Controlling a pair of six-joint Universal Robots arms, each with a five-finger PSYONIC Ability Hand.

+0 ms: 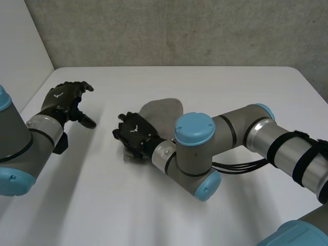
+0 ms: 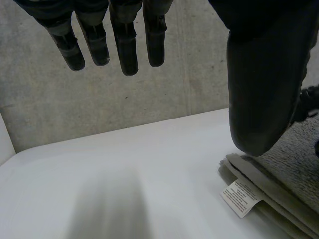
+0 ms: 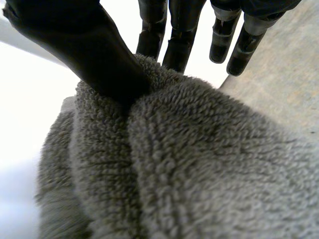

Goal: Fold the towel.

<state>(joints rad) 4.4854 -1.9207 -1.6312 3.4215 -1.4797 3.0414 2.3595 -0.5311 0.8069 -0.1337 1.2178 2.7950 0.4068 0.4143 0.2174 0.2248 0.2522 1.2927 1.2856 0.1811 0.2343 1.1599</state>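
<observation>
White table (image 1: 205, 87), bare apart from the towel. Right arm (image 1: 241, 133) reaches across the middle, toward the robot's left.

Towel (image 1: 163, 114): grey terry, near table centre, already doubled into layers. Its long axis looks to run diagonally, from under the right hand away toward the far side.

Right hand (image 1: 133, 134) sits on the towel's near end. In the right wrist view its thumb and fingers pinch a raised ridge of pile between them.

Left hand (image 1: 64, 101) hovers off the cloth, well apart, fingers relaxed and spread, holding nothing. The towel lies on its thumb side.

White label (image 2: 240, 198) at the stacked edge facing the left hand.

Judgement: the right hand is nearer, so the next fold is probably its to make.
</observation>
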